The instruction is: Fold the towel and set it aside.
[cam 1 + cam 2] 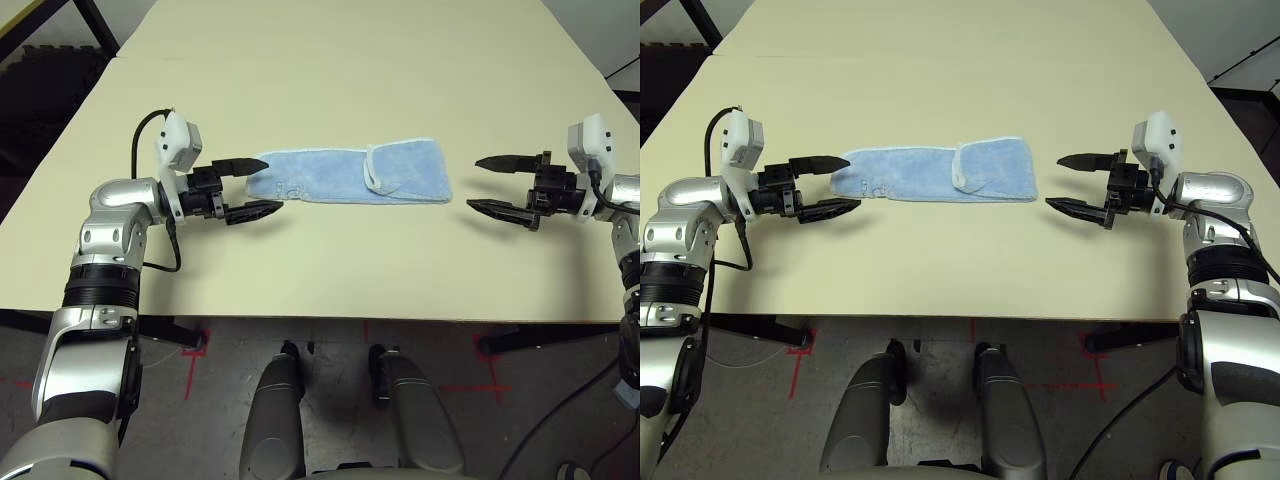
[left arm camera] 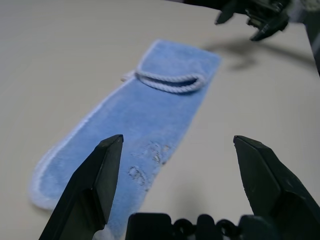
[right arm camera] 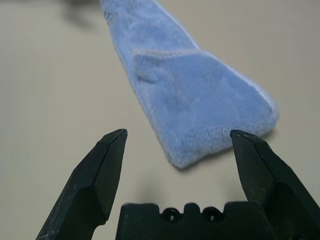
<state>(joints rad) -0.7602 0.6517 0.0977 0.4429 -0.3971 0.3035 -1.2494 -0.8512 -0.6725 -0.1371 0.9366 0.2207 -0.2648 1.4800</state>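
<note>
Tabletop [image 1: 330,265] bare before the blue towel [image 1: 330,175], left and right pincers [image 1: 262,186] [image 1: 472,183] wide.

Bare tabletop [image 1: 330,260] lies open on the near and far sides of the folded light blue towel [image 1: 320,176], while the left gripper [image 1: 262,187] blocks one end and the right gripper [image 1: 478,183] stands just beyond the other.

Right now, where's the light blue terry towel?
In the left eye view, the light blue terry towel lies on the pale table, between the open black left end effector, near its logo end, and the right one.
</note>
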